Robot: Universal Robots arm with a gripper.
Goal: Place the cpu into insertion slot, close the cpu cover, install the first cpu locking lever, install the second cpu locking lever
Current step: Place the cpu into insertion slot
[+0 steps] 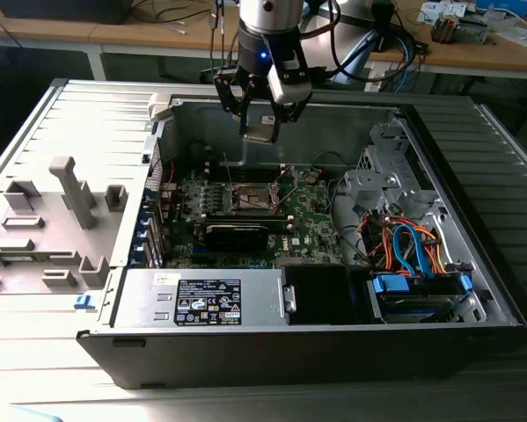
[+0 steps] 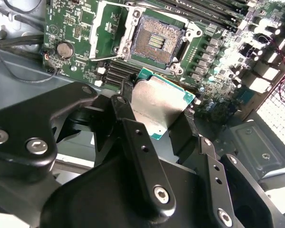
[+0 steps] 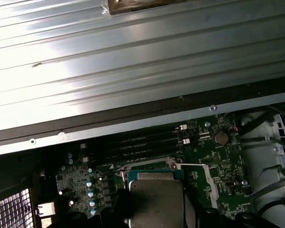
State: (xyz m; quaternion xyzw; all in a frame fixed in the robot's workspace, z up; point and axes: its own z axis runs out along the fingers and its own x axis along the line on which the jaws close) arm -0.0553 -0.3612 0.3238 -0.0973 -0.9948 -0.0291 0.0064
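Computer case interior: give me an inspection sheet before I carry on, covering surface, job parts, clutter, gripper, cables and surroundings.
Surface: ribbed grey metal table carrying the open computer case.
Job's things: cpu held above the motherboard; socket empty, contacts exposed; cpu cover swung open beside it.
Clutter: grey fixture blocks at the exterior view's left.
Grippers: gripper shut on the cpu.
Cables: orange and blue cables bundled inside the case, apart from the socket.
Surroundings: wooden bench behind.
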